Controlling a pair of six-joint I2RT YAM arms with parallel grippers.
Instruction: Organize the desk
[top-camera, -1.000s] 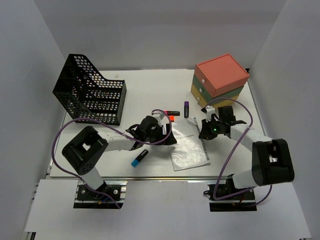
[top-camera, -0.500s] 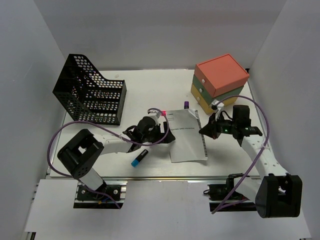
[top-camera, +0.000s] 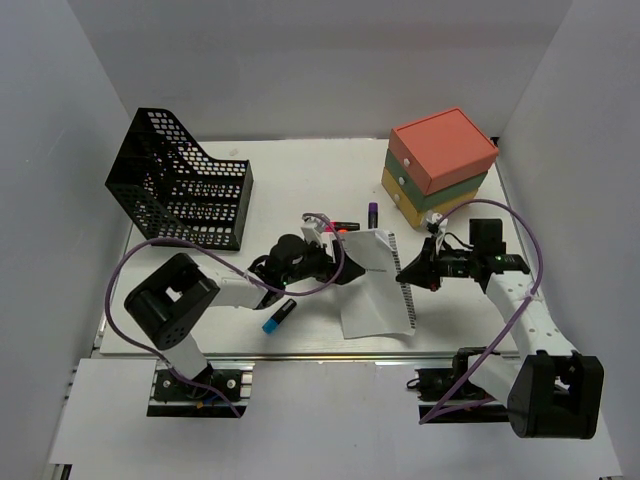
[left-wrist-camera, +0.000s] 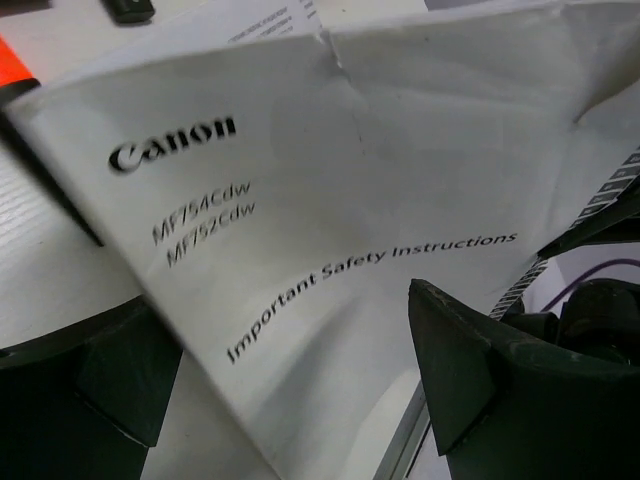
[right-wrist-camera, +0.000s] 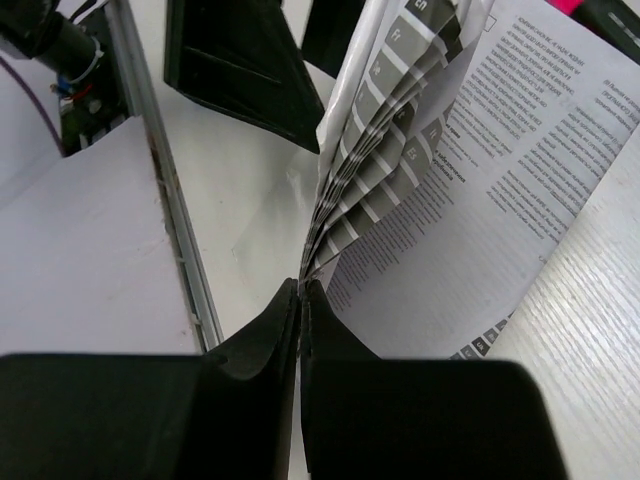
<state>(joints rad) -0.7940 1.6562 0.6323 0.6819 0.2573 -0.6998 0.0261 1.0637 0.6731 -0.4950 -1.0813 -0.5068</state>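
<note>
Left gripper (top-camera: 333, 267): jaws wide, flanking the booklet's (top-camera: 375, 285) left side, holding nothing. Right gripper (top-camera: 408, 272): pinched on its right edge, raising it off the desk (top-camera: 280, 175). Step judged: picking up the booklet. Next likely needs the left jaws to close. Half a second ago it lay flatter.

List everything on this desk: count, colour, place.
desk: one, white, under everything
basket: one, black mesh, far left
drawer box: one, coral over green over yellow, far right
booklet: one, white, centre, right edge raised
blue marker: one, black body, left of booklet
purple marker: one, beyond booklet
pink marker: one, beyond booklet
orange marker: one, beside pink marker
left gripper: one, black, open, facing booklet
right gripper: one, black, shut on booklet's right edge
</note>
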